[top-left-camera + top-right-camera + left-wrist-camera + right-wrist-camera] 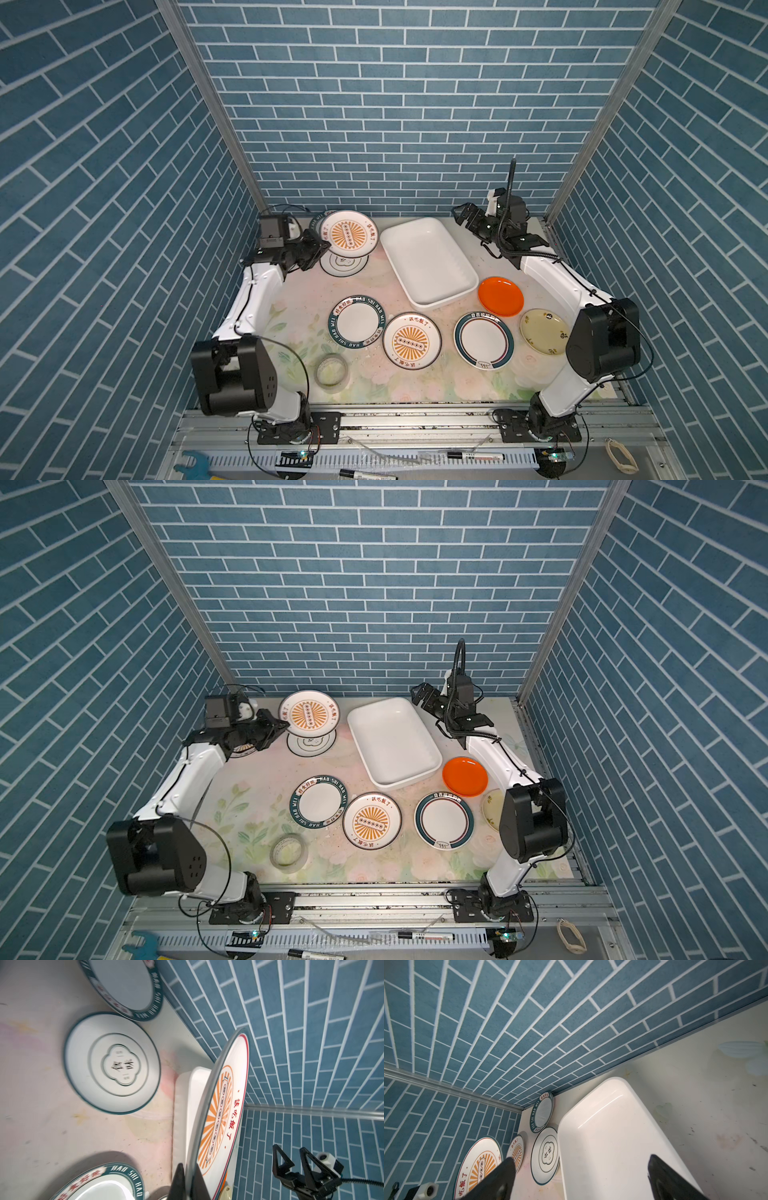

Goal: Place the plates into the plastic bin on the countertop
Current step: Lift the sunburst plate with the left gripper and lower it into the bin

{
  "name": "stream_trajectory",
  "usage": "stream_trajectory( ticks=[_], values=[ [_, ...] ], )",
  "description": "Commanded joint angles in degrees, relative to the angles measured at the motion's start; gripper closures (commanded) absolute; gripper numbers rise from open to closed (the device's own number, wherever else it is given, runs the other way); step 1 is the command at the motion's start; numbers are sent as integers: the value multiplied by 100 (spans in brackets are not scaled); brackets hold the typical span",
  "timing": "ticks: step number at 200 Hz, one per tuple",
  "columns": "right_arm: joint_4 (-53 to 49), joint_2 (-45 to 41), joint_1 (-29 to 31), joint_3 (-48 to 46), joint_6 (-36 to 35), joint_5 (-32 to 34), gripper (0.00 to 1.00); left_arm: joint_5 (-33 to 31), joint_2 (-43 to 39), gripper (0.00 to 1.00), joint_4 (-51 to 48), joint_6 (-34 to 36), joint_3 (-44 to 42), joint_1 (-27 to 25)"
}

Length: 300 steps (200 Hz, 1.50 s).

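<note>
Pinching the near rim of a sunburst plate (349, 234) in the tightly closed left hand (188, 1174), face up and raised off the table (291, 299) just left of the bin (428, 266), directly over a ringed plate (344, 262). Gripped by the edge, most likely, since so shallow a dish offers no other purchase, and lifted apparently high enough to clear the bin's wall on the way across. Keeping the right hand (462, 214) spread wide and empty off the bin's far right corner, seemingly parked clear of that path. Nothing inside the bin. In front of it, lying flat: five more plates, with the orange plate (500, 296) nearest its corner. Underneath, faded floral print, stained and scuffed; all round, blue brick-patterned walls (374, 104).
</note>
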Motion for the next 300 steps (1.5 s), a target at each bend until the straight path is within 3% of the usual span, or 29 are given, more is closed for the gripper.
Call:
stream_trajectory(
  ticks=[1, 41, 87, 158, 222, 300],
  values=[
    [-119, -342, -184, -68, -206, 53, 1, -20, 712, 100, -204, 300, 844, -682],
    [-415, -758, -447, -347, -482, 364, 1, 179, 2162, 100, -413, 576, 2077, -1669],
    [-510, -1280, -668, -819, -618, 1067, 1, 202, 3287, 100, -414, 627, 2795, -2249],
    [-578, -1612, -768, -1108, -604, 1484, 1, -100, 4241, 100, -567, 659, 3434, -2548],
    [-603, -1554, -814, -1059, -630, 1535, 1, -282, 4578, 100, -383, 397, 3510, -2587],
    [-604, -1334, -873, -933, -672, 1469, 1, -561, 4712, 65, -596, 410, 3695, -2655]
  ],
)
